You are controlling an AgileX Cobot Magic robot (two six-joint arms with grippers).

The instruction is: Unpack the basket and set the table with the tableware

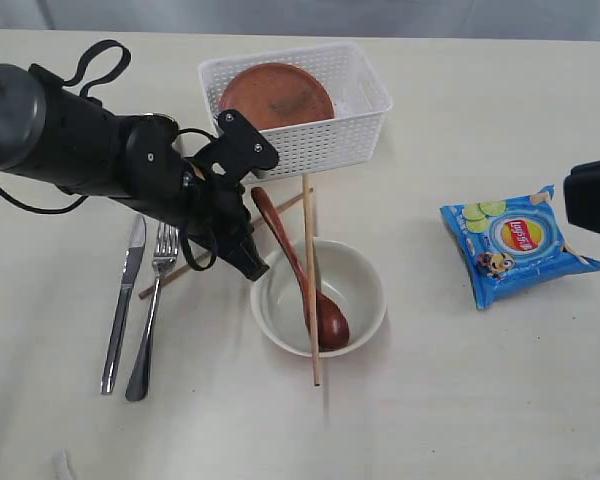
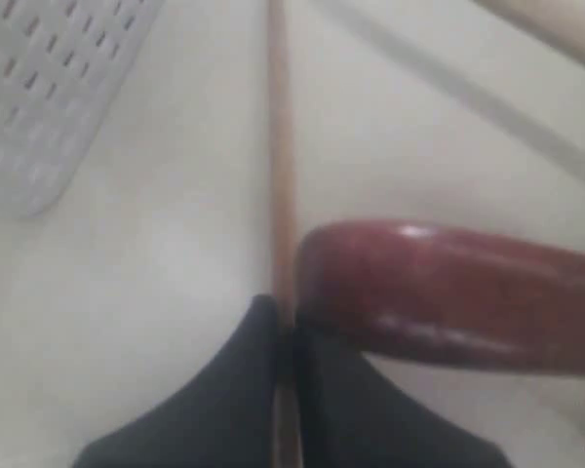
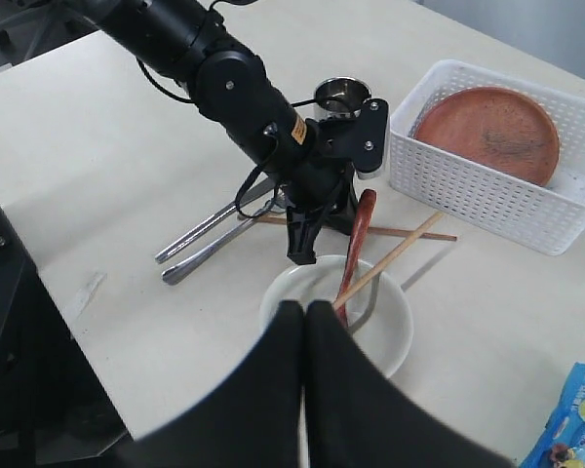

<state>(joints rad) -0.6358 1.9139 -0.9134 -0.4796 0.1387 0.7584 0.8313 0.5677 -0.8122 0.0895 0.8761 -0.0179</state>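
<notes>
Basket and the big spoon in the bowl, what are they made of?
Basket: looks like white plastic with a dull finish, moulded with rows of little holes. Spoon: probably wood, reddish-brown with a glossy, varnished-looking shine, though the coating hides any grain.

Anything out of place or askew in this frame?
The chopsticks are split: one chopstick is propped across the bowl rim, the other chopstick lies flat on the table under the left arm. The plate leans tilted in the basket.
</notes>
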